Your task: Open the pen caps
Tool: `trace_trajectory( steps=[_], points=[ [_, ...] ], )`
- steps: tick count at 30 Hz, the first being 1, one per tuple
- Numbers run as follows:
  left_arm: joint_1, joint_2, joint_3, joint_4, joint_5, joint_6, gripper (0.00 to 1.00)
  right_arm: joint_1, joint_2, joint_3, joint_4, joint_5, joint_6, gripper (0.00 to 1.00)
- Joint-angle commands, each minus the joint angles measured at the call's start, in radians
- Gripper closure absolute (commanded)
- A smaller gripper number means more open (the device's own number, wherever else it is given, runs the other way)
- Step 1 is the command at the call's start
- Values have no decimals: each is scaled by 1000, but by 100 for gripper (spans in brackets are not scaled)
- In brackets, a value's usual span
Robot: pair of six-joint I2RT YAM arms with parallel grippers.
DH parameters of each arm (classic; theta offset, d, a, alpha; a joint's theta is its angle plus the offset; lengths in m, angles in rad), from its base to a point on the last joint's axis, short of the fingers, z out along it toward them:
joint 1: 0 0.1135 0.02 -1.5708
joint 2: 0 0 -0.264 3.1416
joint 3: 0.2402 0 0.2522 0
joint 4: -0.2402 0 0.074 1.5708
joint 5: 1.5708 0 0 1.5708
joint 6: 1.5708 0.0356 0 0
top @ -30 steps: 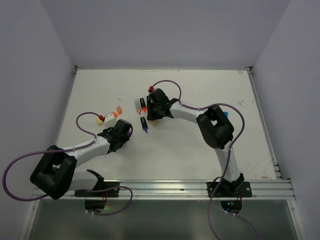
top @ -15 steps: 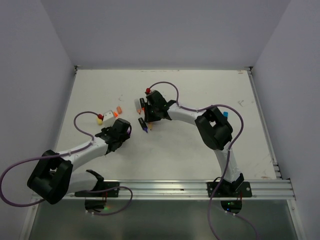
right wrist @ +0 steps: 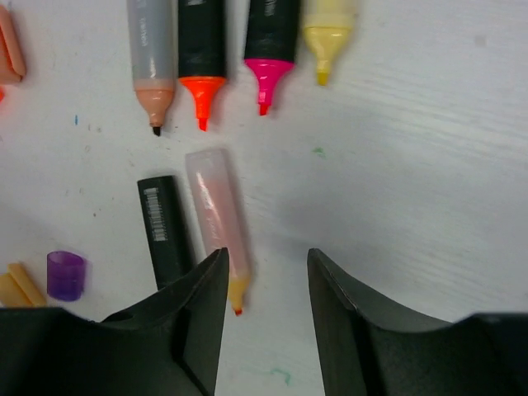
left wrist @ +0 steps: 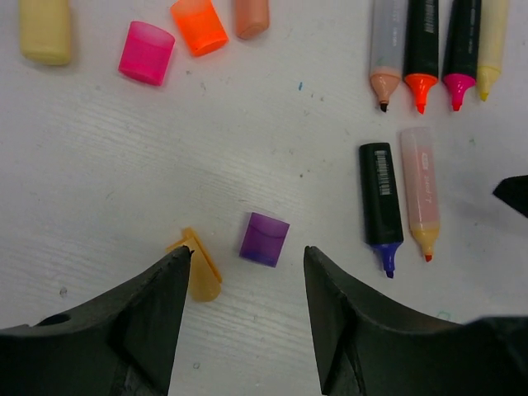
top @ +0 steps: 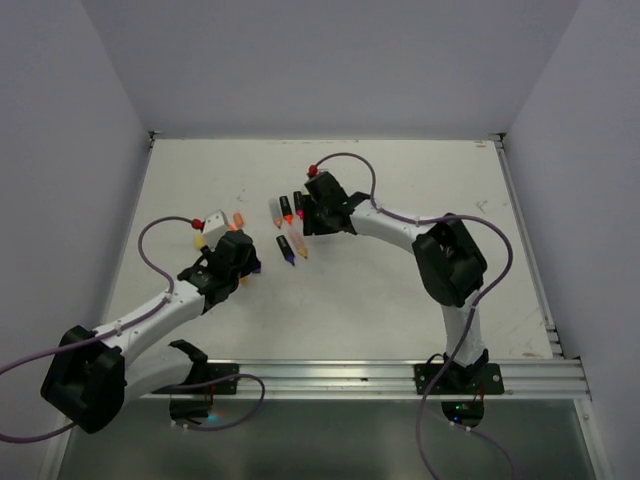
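Purple cap (left wrist: 265,239) lying loose, between tips of open left hand (left wrist: 247,256), untouched

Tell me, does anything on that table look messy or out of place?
Nothing looks broken or spilled. Four uncapped highlighters lie in a neat row, but the purple-tipped pen and a pale orange pen lie apart, nearer the arms, and the purple cap lies apart from the pink cap.

pen caps (top: 238,219): 6 – yellow cap (left wrist: 45,31), pink cap (left wrist: 146,53), orange cap (left wrist: 199,25), peach cap (left wrist: 251,15), purple cap (left wrist: 264,239), amber cap (left wrist: 202,276) | highlighters (left wrist: 422,41): 6 – four abreast, two at their 6 o'clock
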Motion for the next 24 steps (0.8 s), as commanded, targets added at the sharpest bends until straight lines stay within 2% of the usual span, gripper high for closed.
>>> trace_trajectory(
  steps=[1,2,4,10,12,15,17,24],
  points=[
    [-4,-57,34,64,14,60,39,-129,-192,-60,-49,83,50,53],
    [-5,-63,31,80,21,68,39,-166,-218,-83,-63,80,65,49],
    [-13,-75,28,103,50,86,39,-264,-277,-137,-80,81,86,48],
    [-54,-66,26,178,109,105,39,-433,-408,-238,-195,219,36,48],
    [-79,-60,26,202,113,108,39,-505,-445,-316,-197,192,28,49],
    [-105,-34,19,233,125,116,39,-567,-489,-405,-189,150,17,50],
    [-107,-3,13,300,141,122,39,-576,-517,-441,-183,161,16,50],
    [-117,46,7,350,187,123,39,-614,-537,-556,-175,196,16,51]
  ],
)
